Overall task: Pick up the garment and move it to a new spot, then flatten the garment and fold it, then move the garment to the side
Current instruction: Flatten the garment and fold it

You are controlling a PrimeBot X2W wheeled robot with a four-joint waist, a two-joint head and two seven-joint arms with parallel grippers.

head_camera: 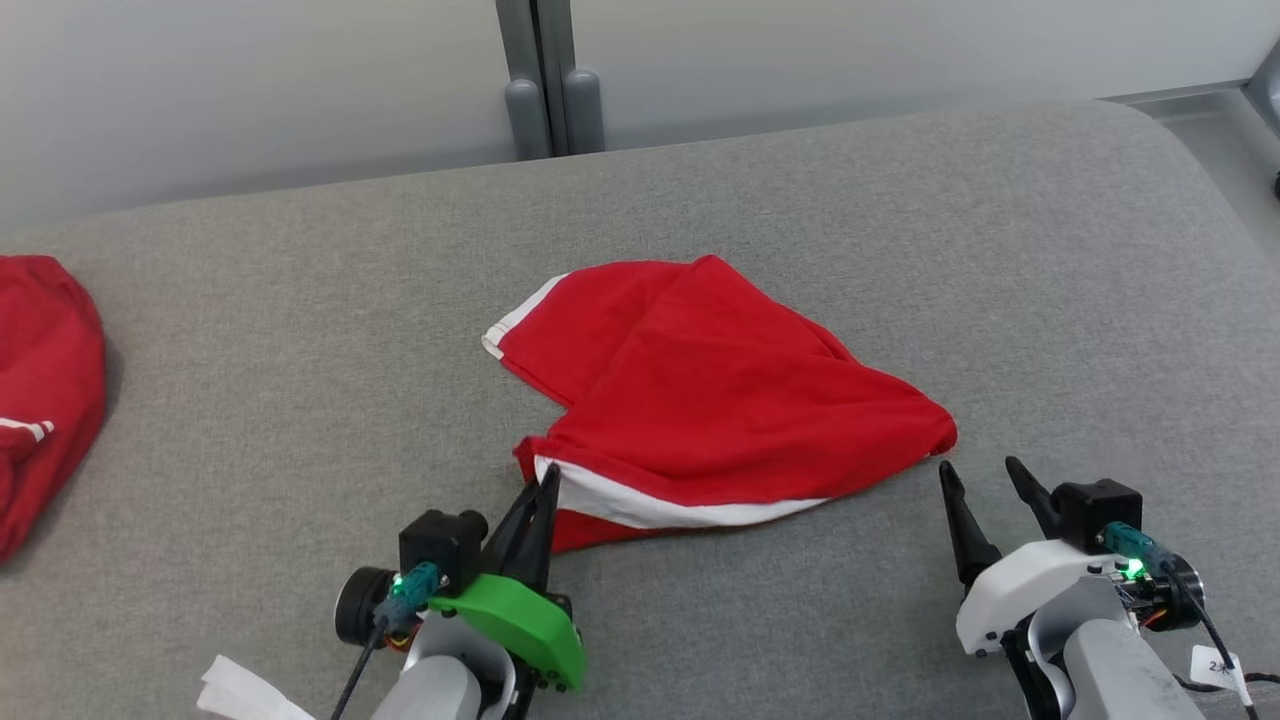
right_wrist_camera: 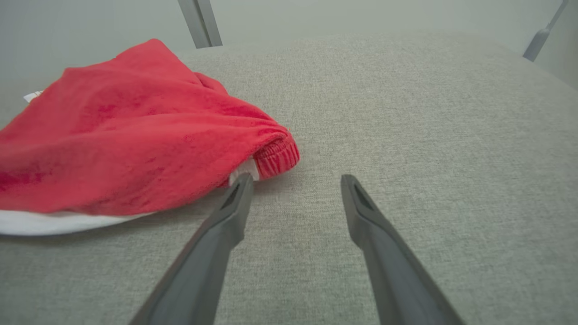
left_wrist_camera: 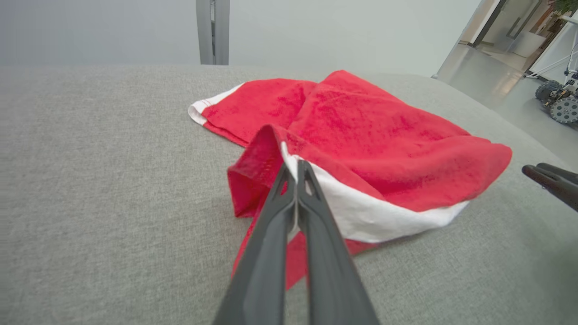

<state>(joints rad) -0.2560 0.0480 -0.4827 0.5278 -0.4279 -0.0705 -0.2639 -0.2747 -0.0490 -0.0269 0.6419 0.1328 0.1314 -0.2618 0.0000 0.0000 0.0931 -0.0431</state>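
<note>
At the far left edge of the head view, a second red cloth with a thin white stripe lies bunched on the grey padded surface, well apart from everything else. A scrap of white paper pokes in at the lower left corner.

Right of that, in the lower middle, the left gripper has its two dark fingers pressed together. They are pinched on the near left corner of the garment, where the white band meets the red. In the left wrist view the cloth rises in a small fold at the tips.

The garment, red with white trim, sits crumpled in the centre of the frame, one white-edged corner pointing to the upper left. A grey post stands behind the surface at the top.

At the lower right, the right gripper rests low with its fingers spread apart, holding nothing. One tip is just beside the garment's ribbed right corner; I cannot tell whether it touches.
</note>
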